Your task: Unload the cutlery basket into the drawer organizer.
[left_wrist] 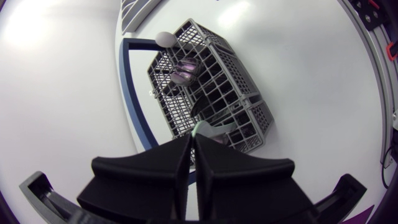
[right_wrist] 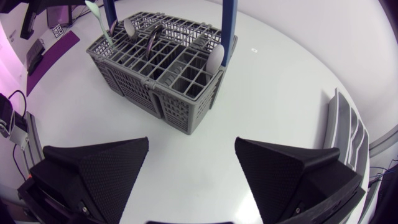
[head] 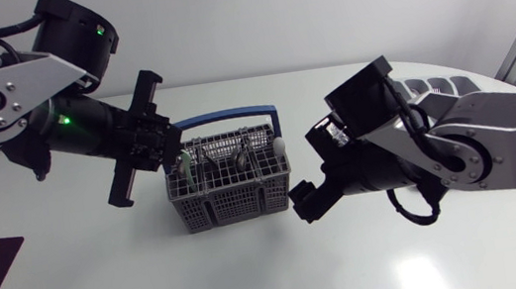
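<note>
Two sets of fingers flank the cutlery basket [head: 228, 183] on the surface [head: 107, 284]. The left fingers [left_wrist: 168, 168] are clenched on a pale green handle [left_wrist: 200, 127] standing in the basket just ahead of them. The right fingers [right_wrist: 106, 168] are spread wide, released, with the basket ahead and the drawer organizer [right_wrist: 348, 124] off to one side.

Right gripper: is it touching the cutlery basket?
Apart. The right wrist view shows a strip of bare table between the open right gripper and the near corner of the cutlery basket.
</note>
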`<action>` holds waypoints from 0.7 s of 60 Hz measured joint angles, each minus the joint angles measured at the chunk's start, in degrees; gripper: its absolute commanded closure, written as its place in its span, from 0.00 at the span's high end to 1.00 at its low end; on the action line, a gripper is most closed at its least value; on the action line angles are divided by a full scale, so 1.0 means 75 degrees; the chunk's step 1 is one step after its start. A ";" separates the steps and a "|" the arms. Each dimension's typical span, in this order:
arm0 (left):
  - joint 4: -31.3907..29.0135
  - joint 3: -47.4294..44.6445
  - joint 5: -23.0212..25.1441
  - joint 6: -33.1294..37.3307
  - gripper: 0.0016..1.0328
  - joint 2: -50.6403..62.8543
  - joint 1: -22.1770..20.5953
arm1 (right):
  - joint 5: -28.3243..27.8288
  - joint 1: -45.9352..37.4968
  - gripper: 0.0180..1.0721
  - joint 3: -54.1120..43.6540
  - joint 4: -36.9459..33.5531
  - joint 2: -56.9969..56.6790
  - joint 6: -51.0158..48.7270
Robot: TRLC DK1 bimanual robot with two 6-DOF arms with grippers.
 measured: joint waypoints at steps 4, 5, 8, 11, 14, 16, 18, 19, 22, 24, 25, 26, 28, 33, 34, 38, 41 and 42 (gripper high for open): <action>-0.0006 0.0023 -0.0047 -0.0172 0.04 -0.0023 0.0000 | 0.0000 0.0006 0.95 -0.0012 -0.0023 -0.0076 0.0000; -0.0003 0.0032 -0.0061 -0.0204 0.04 -0.0023 0.0000 | 0.0000 0.0006 0.95 -0.0015 -0.0020 -0.0090 -0.0003; -0.0003 0.0052 -0.0111 -0.0347 0.04 -0.0026 0.0000 | 0.0000 0.0017 0.95 -0.0026 -0.0026 -0.0140 0.0000; -0.0009 0.0052 -0.0160 -0.0545 0.04 -0.0038 -0.0009 | 0.0000 0.0035 0.95 -0.0041 -0.0064 -0.0207 0.0000; -0.0006 0.0055 -0.0221 -0.0761 0.04 -0.0050 -0.0015 | 0.0003 0.0061 0.95 -0.0052 -0.0114 -0.0265 0.0000; -0.0026 0.0058 -0.0245 -0.0901 0.04 -0.0061 -0.0017 | 0.0003 0.0085 0.95 -0.0052 -0.0152 -0.0297 0.0000; -0.0087 0.0079 -0.0277 -0.1160 0.04 -0.0087 -0.0058 | 0.0003 0.0111 0.95 -0.0052 -0.0175 -0.0341 0.0000; -0.0096 0.0082 -0.0283 -0.1215 0.04 -0.0105 -0.0067 | 0.0003 0.0119 0.95 -0.0052 -0.0181 -0.0350 0.0000; -0.0146 0.0090 -0.0385 -0.1530 0.04 -0.0172 -0.0114 | 0.0006 0.0149 0.95 -0.0052 -0.0192 -0.0391 0.0000; -0.0175 0.0111 -0.0431 -0.1708 0.04 -0.0210 -0.0143 | 0.0006 0.0157 0.95 -0.0052 -0.0201 -0.0408 0.0000; -0.0184 0.0125 -0.0452 -0.1784 0.04 -0.0224 -0.0152 | 0.0006 0.0163 0.95 -0.0052 -0.0198 -0.0414 0.0000; -0.0189 0.0137 -0.0481 -0.1851 0.04 -0.0236 -0.0160 | 0.0003 0.0172 0.95 -0.0052 -0.0201 -0.0423 0.0000; -0.0224 0.0163 -0.0545 -0.2014 0.04 -0.0271 -0.0175 | 0.0006 0.0192 0.95 -0.0061 -0.0204 -0.0440 0.0000; -0.0326 0.0175 -0.0653 -0.2291 0.04 -0.0391 -0.0207 | 0.0006 0.0242 0.95 -0.0111 -0.0219 -0.0495 0.0003; -0.0347 0.0175 -0.0697 -0.2381 0.04 -0.0425 -0.0224 | 0.0015 0.0256 0.95 -0.0125 -0.0221 -0.0498 0.0003; -0.0388 0.0181 -0.0845 -0.2646 0.04 -0.0525 -0.0268 | 0.0029 0.0312 0.95 -0.0149 -0.0224 -0.0507 0.0003; -0.0402 0.0187 -0.0953 -0.2815 0.04 -0.0568 -0.0297 | 0.0029 0.0353 0.95 -0.0152 -0.0224 -0.0507 0.0003; -0.0405 0.0187 -0.0997 -0.2923 0.04 -0.0577 -0.0306 | 0.0029 0.0361 0.95 -0.0152 -0.0224 -0.0507 0.0003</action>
